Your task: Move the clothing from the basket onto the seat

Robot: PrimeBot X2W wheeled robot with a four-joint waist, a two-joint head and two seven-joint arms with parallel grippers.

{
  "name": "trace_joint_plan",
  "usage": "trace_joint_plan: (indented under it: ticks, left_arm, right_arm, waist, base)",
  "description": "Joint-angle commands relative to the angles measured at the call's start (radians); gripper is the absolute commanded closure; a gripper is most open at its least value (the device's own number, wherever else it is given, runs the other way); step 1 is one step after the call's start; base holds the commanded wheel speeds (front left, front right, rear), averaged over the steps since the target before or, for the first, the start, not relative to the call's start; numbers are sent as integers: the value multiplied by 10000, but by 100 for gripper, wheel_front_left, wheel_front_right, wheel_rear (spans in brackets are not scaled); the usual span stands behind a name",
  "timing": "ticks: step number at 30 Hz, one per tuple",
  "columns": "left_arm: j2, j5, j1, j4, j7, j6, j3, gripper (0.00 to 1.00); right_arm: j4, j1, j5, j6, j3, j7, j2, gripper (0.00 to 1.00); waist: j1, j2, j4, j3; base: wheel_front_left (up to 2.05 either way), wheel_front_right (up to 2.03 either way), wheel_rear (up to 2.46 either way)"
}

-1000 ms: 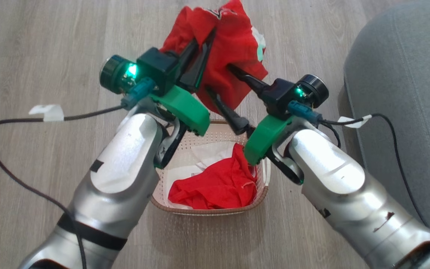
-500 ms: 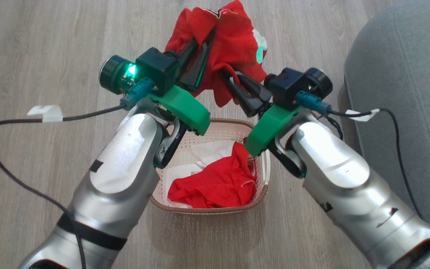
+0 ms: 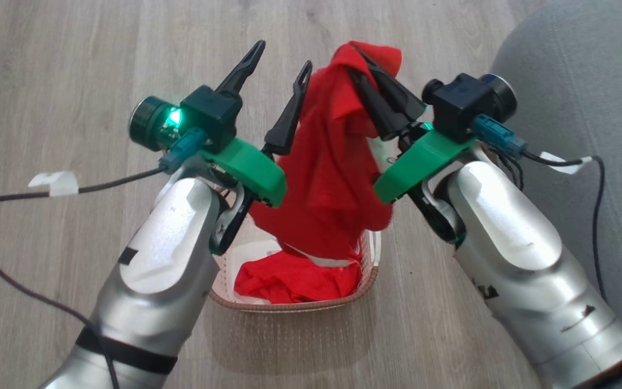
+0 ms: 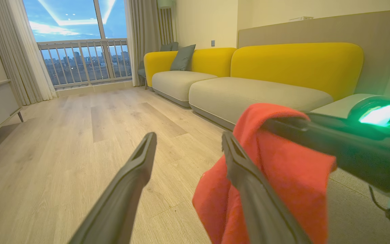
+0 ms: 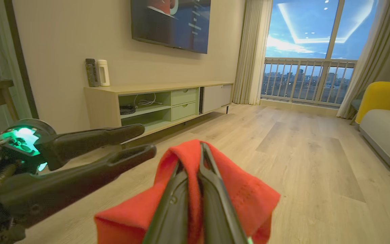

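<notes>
Clothing [image 3: 332,178], one red garment of it, hangs from the right gripper [image 3: 355,62], whose two fingers are pressed together on the top fold. The cloth trails down so that its lower end reaches the basket [image 3: 295,305]. A second red heap [image 3: 295,278] lies inside the basket, with a pale piece [image 3: 249,254] beside it.

A second ago the hold was the other way round. The left gripper [image 3: 284,56] was clamped on this garment and the right one stood open beside it. Now the left fingers are spread wide and hold nothing, with the inner one just beside the hanging cloth. The garment has changed from a bunched spread above the basket to a long drape from a single pinch. The head camera has shifted a little as well.

From the right wrist, the red fold [image 5: 242,193] wraps both sides of the closed fingers [image 5: 212,189]. The left gripper [image 5: 147,139] lies open near it on the left. From the left wrist, the cloth [image 4: 283,169] hangs against the outer side of one finger [image 4: 249,183].

The basket stands on a wooden floor [image 3: 73,65] between the two forearms. The grey seat [image 3: 575,108] has its rounded edge close on the right of the right gripper. Bare floor lies open to the left and beyond the basket, crossed on the left by a black cable [image 3: 19,200].
</notes>
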Motion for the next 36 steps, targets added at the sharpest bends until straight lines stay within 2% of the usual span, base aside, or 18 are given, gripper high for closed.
trace_joint_plan:
  ticks: [1,11,29,36]
  left_arm:
    - [178,109,-220,-331,-95,-63,439,0]
    - [348,477,370,-333,-95,-280,1069,0]
    - [389,918,1267,-475,-95,-551,1681,0]
    - [260,944,812,-243,-95,-732,1218,0]
  right_arm:
    - [-409,47,-95,-2,-102,-67,231,100]
    - [-1005,556,-262,-2,-794,-67,231,100]
    - [-2028,1462,-101,-2,-1020,-67,207,100]
    - [-2969,2229,-404,-2,-2213,-67,-39,100]
  waist:
    - [0,0,-84,-32]
    - [0,0,-1176,-244]
    - [0,0,-4897,-613]
    - [0,0,-5230,-116]
  base:
    - [0,0,0]
    - [0,0,0]
    - [0,0,0]
    - [0,0,0]
